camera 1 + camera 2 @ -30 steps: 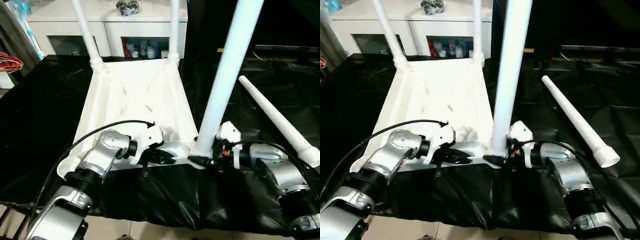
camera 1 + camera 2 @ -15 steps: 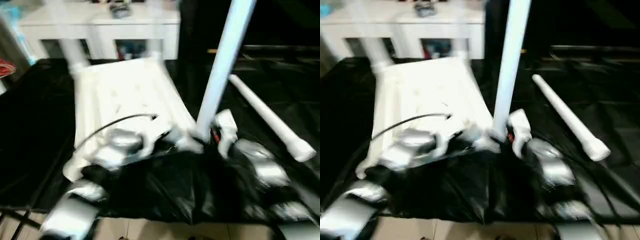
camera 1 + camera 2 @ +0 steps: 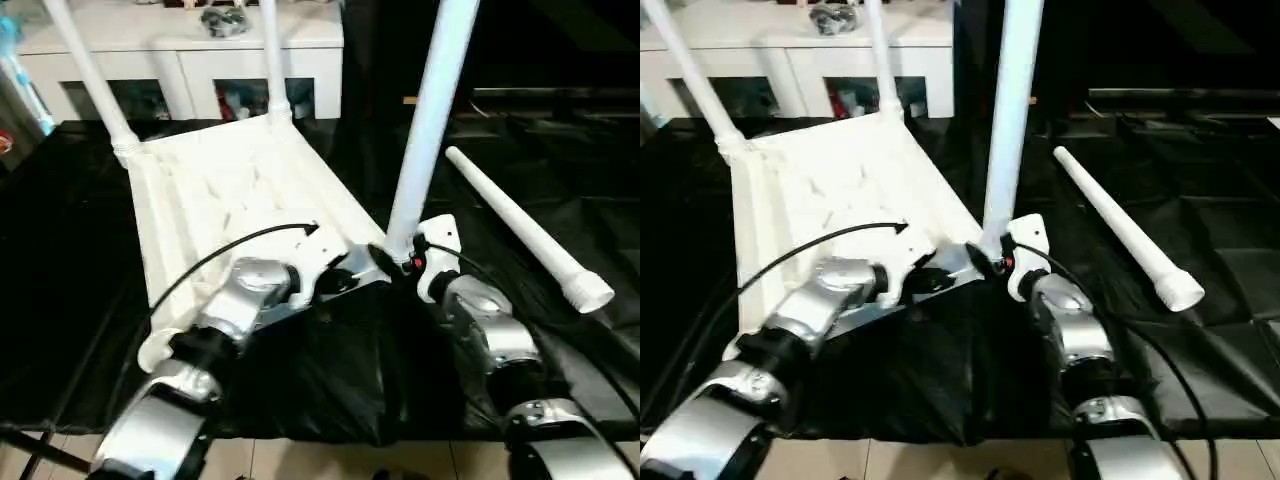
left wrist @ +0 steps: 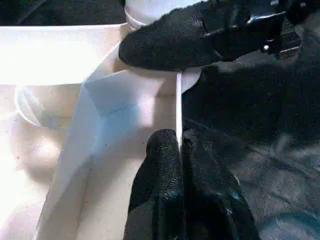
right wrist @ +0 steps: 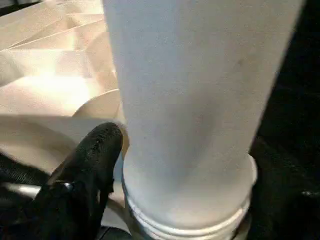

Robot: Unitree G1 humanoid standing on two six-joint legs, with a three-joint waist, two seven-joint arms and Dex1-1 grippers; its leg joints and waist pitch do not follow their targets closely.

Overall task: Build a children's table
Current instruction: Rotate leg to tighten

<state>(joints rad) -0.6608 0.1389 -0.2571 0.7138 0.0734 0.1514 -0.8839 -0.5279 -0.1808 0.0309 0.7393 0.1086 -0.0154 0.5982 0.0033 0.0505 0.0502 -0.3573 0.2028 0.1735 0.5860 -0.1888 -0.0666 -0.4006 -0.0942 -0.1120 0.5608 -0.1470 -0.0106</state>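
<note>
Legs: three stand in the upturned table point(image 3: 220, 190); fourth leg point(image 3: 520, 232) lies loose nearby. Left end effector point(image 4: 179, 145) pinches table's rim shut; right end effector point(image 3: 392, 258) straddles third leg point(image 3: 425, 120) base, grip unclear.

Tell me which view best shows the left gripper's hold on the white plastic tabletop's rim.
The left wrist view: the left gripper has both black fingers pinched shut on the thin white plastic rim of the upturned tabletop. The eye views show it from above, at the near edge, the pinch itself too small. The right wrist view shows one black finger by the leg's base.
</note>
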